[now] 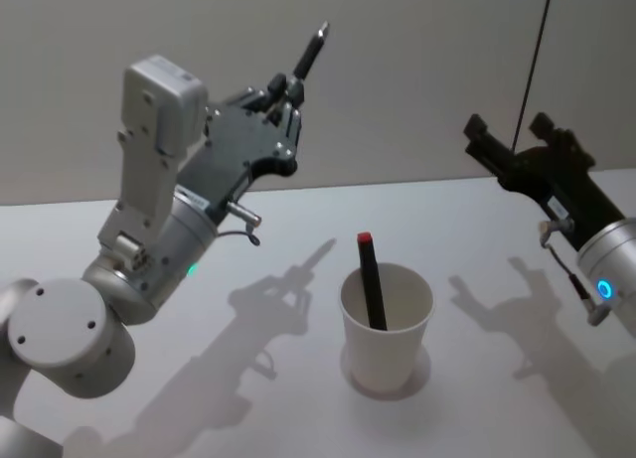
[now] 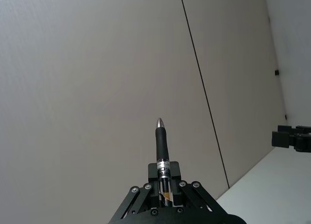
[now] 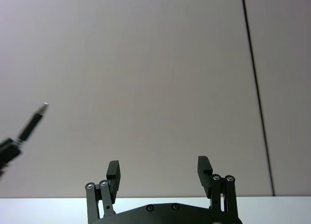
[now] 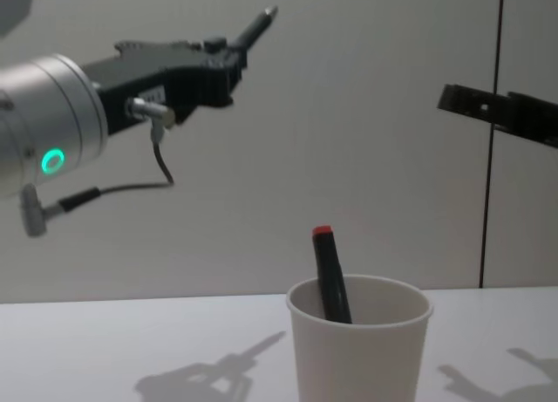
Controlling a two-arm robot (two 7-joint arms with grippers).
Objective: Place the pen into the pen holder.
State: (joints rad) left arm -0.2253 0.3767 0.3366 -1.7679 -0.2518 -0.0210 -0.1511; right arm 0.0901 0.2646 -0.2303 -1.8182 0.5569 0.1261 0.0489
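Left gripper [image 1: 288, 88], high left of the plain white paper cup [image 1: 386, 364], clamps a black silver-tipped pen [image 1: 310, 53]; a red-capped black marker [image 1: 370, 279] stands inside. Left wrist: grip confirmed. Right wrist: right gripper [image 3: 159, 166] agape, empty. Chest: held pen's insertion outstanding.

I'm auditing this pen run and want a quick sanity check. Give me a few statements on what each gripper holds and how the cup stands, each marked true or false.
1. The left gripper is shut on a black pen whose tip points upward. True.
2. The pen holder lies tipped on its side. False: it stands upright on the table.
3. A red-capped pen leans inside the pen holder. True.
4. The right gripper grips a second pen. False: its fingers are open and hold nothing.
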